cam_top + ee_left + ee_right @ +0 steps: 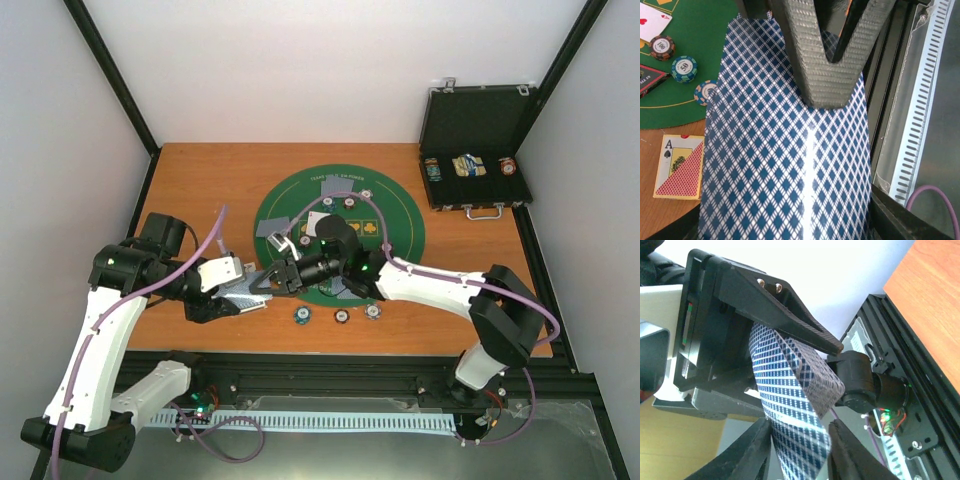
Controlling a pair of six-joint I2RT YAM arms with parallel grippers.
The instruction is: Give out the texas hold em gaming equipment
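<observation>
My left gripper is shut on a stack of blue-diamond-backed playing cards held over the table's near edge. The top card bows outward from the stack. My right gripper has its two fingers on either side of that card's free end, still apart, with the card filling most of the gap. In the left wrist view a right finger lies over the cards. Three striped poker chips lie in a row by the green round mat.
The open black case stands at the back right with chips inside. Face-down cards and more chips lie on the mat. An ace-of-spades card rests on the wood beside my left hand. The black rail runs along the near edge.
</observation>
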